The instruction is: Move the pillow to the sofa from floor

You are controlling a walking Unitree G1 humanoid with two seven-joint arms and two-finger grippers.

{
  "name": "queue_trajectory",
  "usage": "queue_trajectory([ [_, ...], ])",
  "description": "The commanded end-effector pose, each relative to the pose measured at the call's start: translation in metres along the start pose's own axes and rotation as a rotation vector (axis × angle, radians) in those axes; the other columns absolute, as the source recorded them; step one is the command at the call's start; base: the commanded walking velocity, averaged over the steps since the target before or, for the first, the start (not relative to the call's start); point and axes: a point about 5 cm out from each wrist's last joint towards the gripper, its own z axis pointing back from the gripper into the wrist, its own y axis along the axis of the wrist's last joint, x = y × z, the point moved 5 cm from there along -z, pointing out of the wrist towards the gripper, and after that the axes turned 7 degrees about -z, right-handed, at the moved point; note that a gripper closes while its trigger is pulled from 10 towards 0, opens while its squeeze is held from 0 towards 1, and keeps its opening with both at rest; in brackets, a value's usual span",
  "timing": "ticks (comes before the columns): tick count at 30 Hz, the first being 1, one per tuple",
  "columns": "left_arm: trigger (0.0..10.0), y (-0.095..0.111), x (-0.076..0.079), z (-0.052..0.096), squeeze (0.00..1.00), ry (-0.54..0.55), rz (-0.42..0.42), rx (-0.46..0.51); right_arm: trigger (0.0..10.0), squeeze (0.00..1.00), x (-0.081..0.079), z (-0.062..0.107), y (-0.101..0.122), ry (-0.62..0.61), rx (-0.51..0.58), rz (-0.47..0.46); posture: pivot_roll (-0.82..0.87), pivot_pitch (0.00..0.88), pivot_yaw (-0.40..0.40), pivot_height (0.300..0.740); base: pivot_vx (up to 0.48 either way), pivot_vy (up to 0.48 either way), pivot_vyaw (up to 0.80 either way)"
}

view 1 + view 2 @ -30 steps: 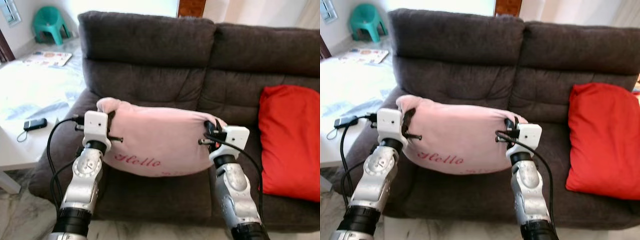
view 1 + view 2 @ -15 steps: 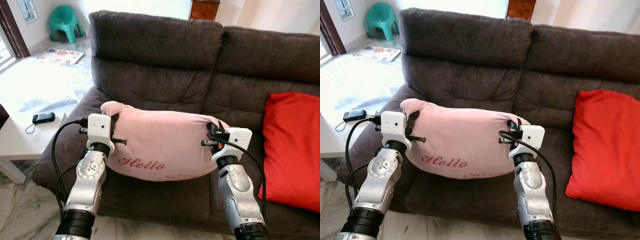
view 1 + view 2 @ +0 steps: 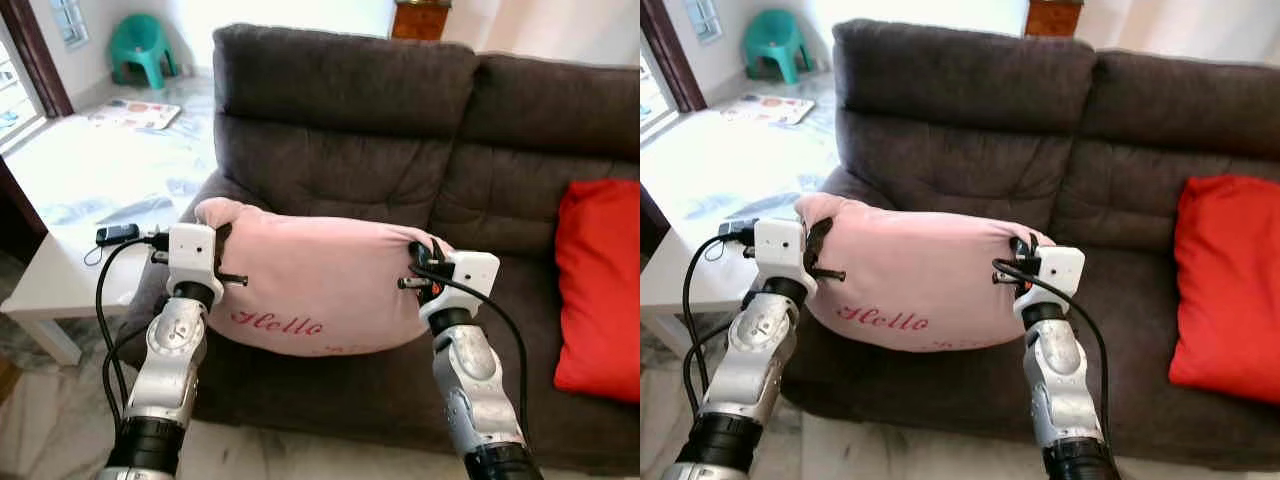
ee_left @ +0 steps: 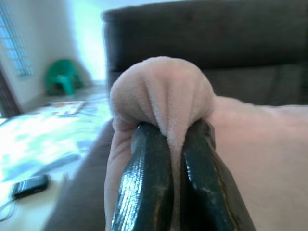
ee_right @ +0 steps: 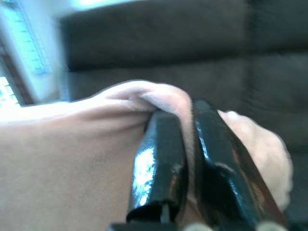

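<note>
Where sofa (image 3: 340, 120) stands, white table (image 3: 60, 275) beside it.

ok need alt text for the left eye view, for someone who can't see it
A robot's left claw and right claw pinch the two ends of a pink pillow with "Hello" in red script, holding it up in front of a dark brown sofa. A red cushion sits on the sofa's right side.
</note>
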Motion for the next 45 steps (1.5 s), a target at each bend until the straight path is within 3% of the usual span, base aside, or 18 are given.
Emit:
queue_trajectory([
  [1,10.0,0.006,-0.013,0.000,0.00,0.040,-0.016,0.023,10.0,0.00,0.010,-0.006,0.025,-0.041,0.092,-0.009,0.09,0.000,-0.073,0.740,0.000,0.000,0.00],
  [17,10.0,0.011,-0.010,-0.001,0.00,0.039,-0.009,0.039,10.0,0.00,0.008,-0.005,0.025,-0.034,0.088,-0.010,0.09,0.000,-0.075,0.740,0.000,0.000,0.00],
  [45,10.0,0.026,-0.019,-0.008,0.00,0.072,-0.014,0.087,10.0,0.00,0.003,-0.004,0.025,-0.011,0.088,-0.009,0.09,0.000,-0.081,0.740,0.342,0.000,0.00],
])
